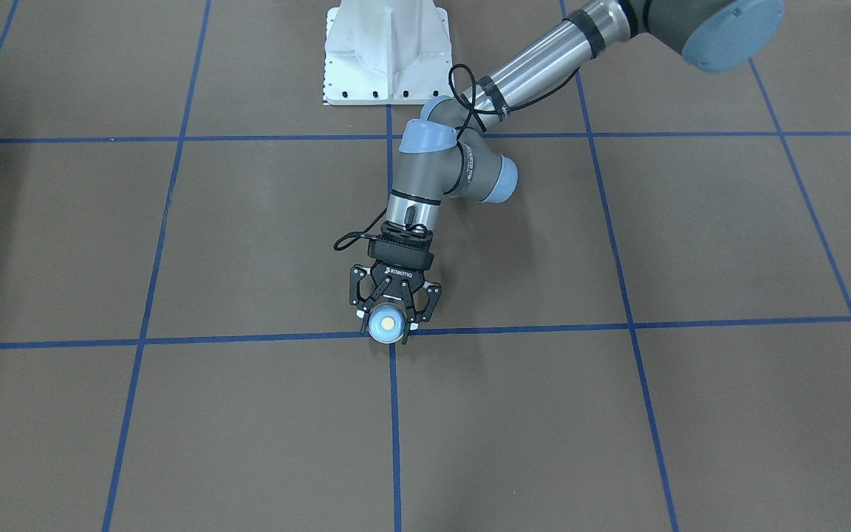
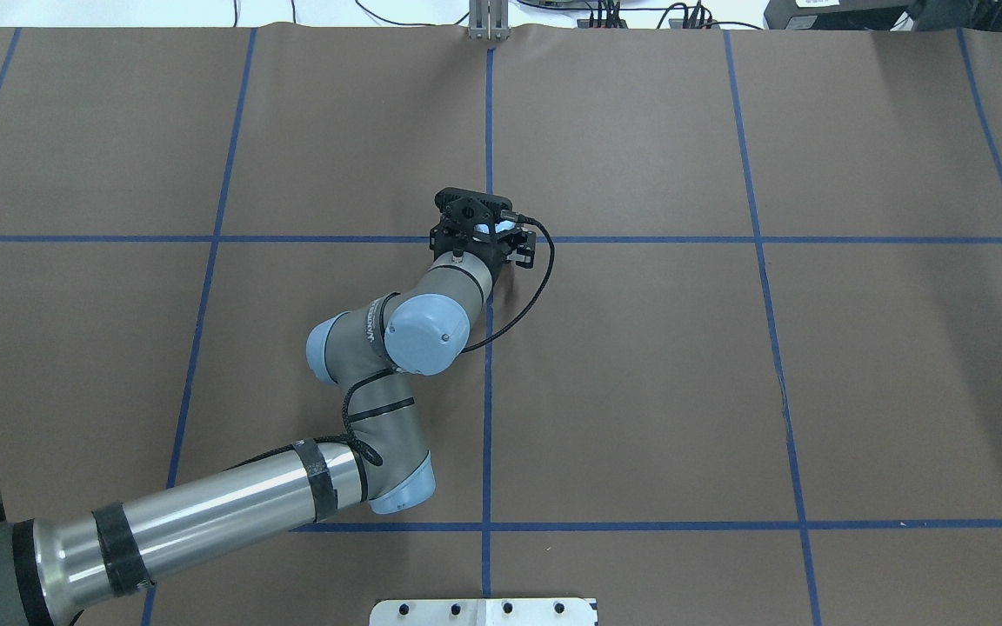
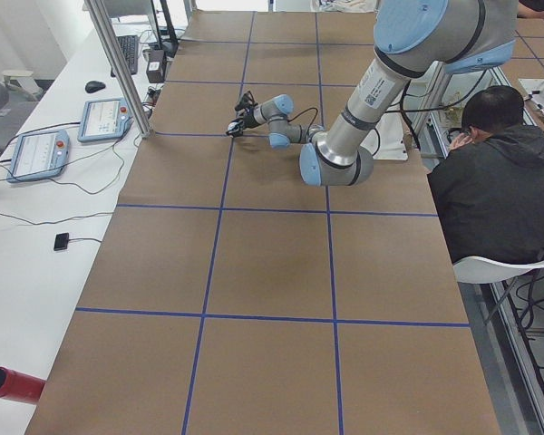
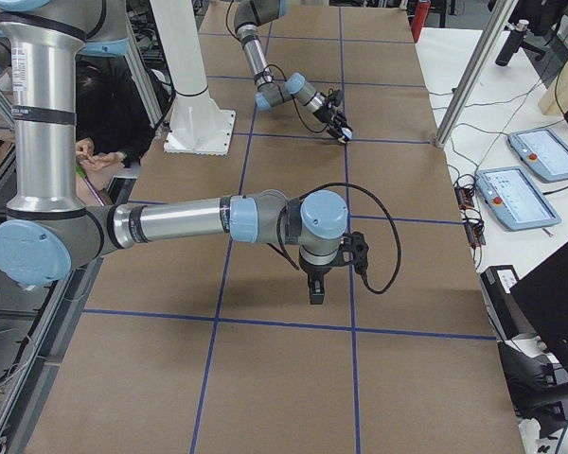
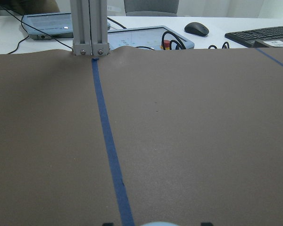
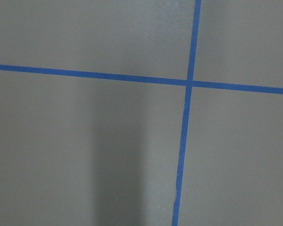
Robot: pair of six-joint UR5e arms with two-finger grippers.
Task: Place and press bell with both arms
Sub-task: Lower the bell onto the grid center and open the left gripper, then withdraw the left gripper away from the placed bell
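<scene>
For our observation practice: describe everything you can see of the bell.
The bell is a small light-blue dome with a round cream button on top, upright. The left gripper is opening around its sides over a crossing of blue tape lines. Whether its base touches the table cannot be told.

Evenly bright, with soft shadows and sharp focus.

The bell (image 5: 159, 224) is cut off at the left wrist view's lower edge; in the right view it is too small to judge.
</scene>
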